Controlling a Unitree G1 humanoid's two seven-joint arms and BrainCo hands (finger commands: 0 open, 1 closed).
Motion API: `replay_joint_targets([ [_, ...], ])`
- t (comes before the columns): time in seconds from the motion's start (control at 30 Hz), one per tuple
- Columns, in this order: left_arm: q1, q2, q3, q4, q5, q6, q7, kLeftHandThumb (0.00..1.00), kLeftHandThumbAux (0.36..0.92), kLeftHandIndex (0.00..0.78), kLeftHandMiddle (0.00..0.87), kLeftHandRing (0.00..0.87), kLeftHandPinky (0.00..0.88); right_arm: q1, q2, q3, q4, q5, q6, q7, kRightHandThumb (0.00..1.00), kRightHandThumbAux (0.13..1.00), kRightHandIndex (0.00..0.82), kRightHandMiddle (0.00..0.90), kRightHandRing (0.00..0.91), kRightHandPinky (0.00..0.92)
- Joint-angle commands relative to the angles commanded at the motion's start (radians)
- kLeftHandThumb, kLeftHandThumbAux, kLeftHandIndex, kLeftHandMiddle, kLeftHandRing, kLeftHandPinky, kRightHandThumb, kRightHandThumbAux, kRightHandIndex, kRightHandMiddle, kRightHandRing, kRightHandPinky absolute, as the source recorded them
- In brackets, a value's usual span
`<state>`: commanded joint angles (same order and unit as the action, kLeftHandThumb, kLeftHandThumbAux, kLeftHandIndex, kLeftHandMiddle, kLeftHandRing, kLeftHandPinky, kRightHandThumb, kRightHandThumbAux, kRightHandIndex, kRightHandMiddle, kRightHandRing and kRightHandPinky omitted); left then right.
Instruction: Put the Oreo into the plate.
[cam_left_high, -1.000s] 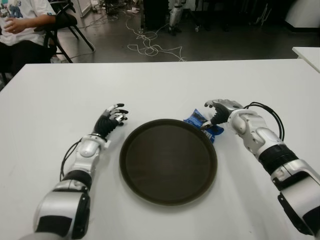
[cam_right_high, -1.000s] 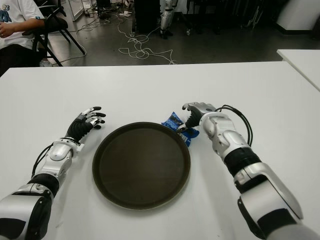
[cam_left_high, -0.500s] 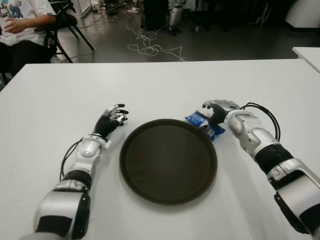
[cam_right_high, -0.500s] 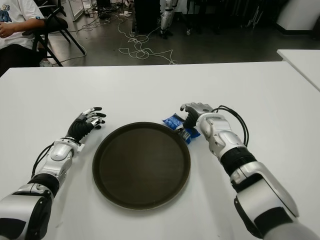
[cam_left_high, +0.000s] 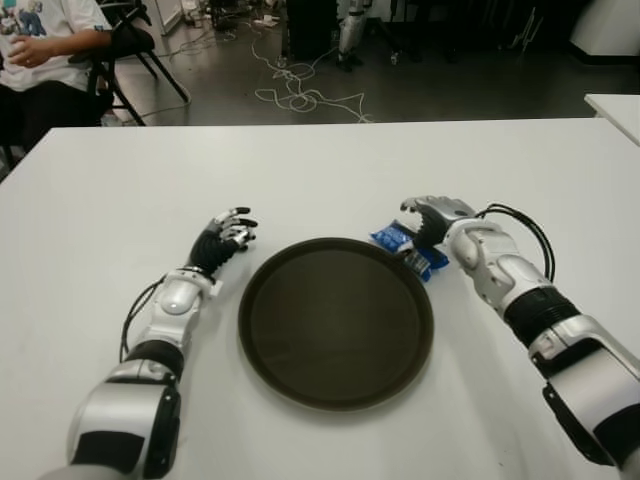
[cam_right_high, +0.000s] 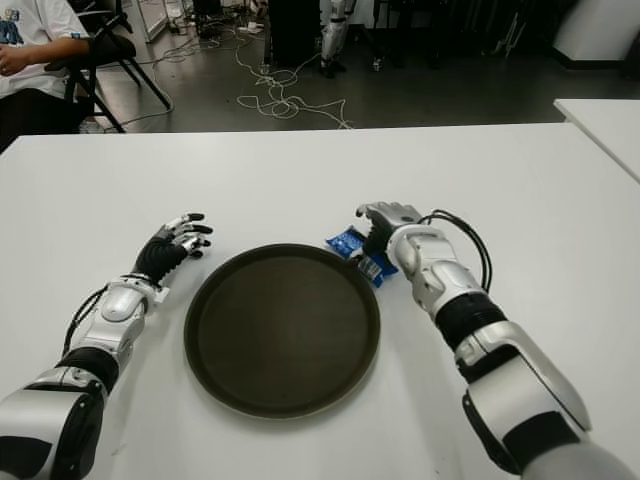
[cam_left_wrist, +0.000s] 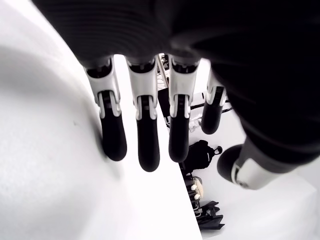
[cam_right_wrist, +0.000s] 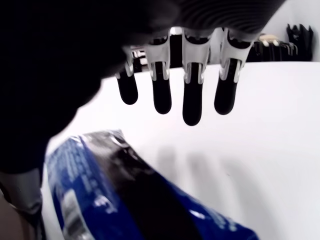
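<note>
- We see the blue glossy Oreo packet (cam_left_high: 408, 249) lying on the white bench (cam_left_high: 320, 170), just beside the far right rim of the round dark brown plate (cam_left_high: 336, 322) and outside it.
- Our right robot hand (cam_left_high: 428, 221) is over the far side of the packet. In the right wrist view its fingers (cam_right_wrist: 192, 100) hang straight and spread above the bench, with the packet (cam_right_wrist: 120, 200) below the palm, so the hand is released and grips nothing.
- Whether the palm touches the wrapper, we cannot tell.
- Our left robot hand (cam_left_high: 224, 238) shows to the left of the plate, near its rim but apart from it. In the left wrist view its fingers (cam_left_wrist: 148, 135) are stretched out and hold nothing.
- The plate has nothing in it, and its raised rim stands between the packet and the plate's inside.
- Beyond the bench we see a dark floor with loose white cables (cam_left_high: 300, 95), and a seated person (cam_left_high: 45, 50) on a black folding chair (cam_left_high: 125, 50) at the far left.
- A corner of a second white bench (cam_left_high: 615, 110) shows at the right edge.
</note>
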<state>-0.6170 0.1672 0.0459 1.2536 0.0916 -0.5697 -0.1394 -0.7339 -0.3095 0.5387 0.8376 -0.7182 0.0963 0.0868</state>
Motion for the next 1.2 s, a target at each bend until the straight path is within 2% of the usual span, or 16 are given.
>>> replay_joint_targets([
  [0.47,0.001,-0.001,-0.006,0.001,0.009,-0.007,0.006,0.313,0.583,0.197,0.304,0.327,0.367,0.001,0.034,0.004,0.061,0.008,-0.03,-0.034,0.0,0.655,0.241,0.238,0.254,0.272],
  [0.77,0.002,-0.001,-0.002,0.0,0.002,-0.014,-0.006,0.334,0.573,0.194,0.306,0.334,0.37,-0.003,0.06,0.0,0.124,0.021,-0.062,-0.069,0.0,0.669,0.255,0.252,0.273,0.287],
  [0.9,0.002,0.001,-0.004,0.0,0.007,-0.015,-0.002,0.33,0.577,0.197,0.31,0.334,0.369,-0.009,0.071,-0.003,0.146,0.026,-0.06,-0.077,0.0,0.679,0.266,0.268,0.298,0.317],
  [1.2,0.002,0.004,-0.008,0.001,0.012,-0.014,0.007,0.342,0.585,0.195,0.305,0.333,0.374,-0.019,0.092,-0.007,0.176,0.024,-0.038,-0.089,0.0,0.677,0.246,0.254,0.277,0.287],
])
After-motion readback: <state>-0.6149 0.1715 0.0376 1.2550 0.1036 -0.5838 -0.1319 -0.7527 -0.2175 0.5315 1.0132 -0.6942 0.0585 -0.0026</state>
